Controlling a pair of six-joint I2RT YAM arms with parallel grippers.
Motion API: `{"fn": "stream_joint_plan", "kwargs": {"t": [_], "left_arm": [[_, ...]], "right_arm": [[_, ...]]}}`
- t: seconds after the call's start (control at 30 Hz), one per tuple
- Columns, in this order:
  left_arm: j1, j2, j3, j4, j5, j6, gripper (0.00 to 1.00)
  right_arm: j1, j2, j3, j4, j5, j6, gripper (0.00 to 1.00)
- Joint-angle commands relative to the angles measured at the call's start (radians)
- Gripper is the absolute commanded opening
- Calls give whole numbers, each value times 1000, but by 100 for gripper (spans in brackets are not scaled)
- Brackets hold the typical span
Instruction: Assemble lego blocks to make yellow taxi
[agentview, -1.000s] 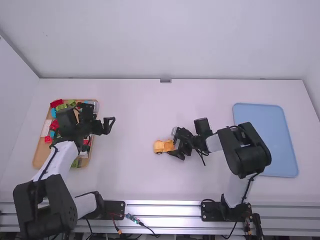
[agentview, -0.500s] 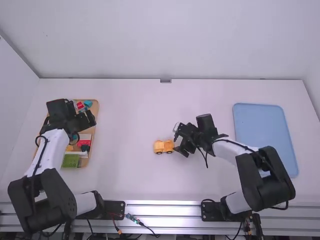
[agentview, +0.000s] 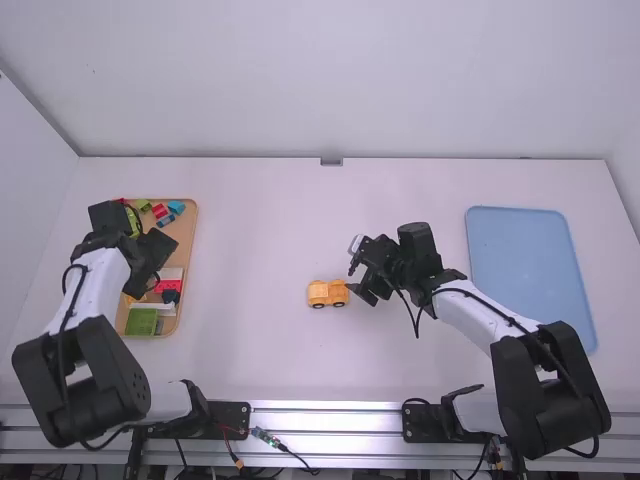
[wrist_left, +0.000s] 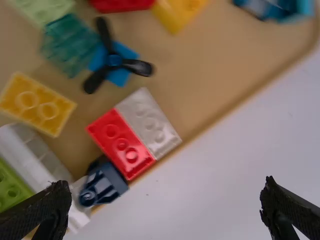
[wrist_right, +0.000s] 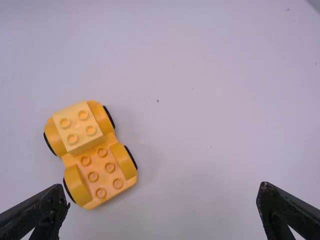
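My left gripper (agentview: 162, 262) is over the right part of the wooden tray of blocks. In the left wrist view the left gripper (wrist_left: 165, 207) is open above the tray's edge, with a yellow brick (wrist_left: 37, 104) and a red and white pair (wrist_left: 134, 133) in the tray. My right gripper (agentview: 367, 292) hangs just right of the orange-yellow car (agentview: 327, 293) on the table. The right wrist view has the right gripper (wrist_right: 162, 205) open and empty; the car (wrist_right: 95, 160) carries a lighter yellow brick (wrist_right: 78, 126) on one end.
The wooden tray (agentview: 187, 225) at the left holds green, red, blue and white blocks, plus a black propeller on a blue piece (wrist_left: 114, 61). A blue tray (agentview: 530, 265) lies at the right.
The left gripper has swung left and back over the tray from its right side. The right gripper has drawn slightly away from the car, which stays in place with the light yellow brick.
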Motion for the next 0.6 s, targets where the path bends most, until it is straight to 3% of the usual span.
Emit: {"fn": "stream_joint_plan", "kwargs": {"t": [0.0, 0.2, 0.57], "left_arm": [[50, 94, 85, -34, -65, -187, 99], [100, 272, 209, -88, -71, -340, 86], [106, 303, 174, -113, -166, -571, 88]], "right_arm": [[17, -42, -3, 2, -1, 6, 99], [51, -79, -3, -6, 98, 7, 100], [117, -84, -3, -18, 227, 2, 100]]}}
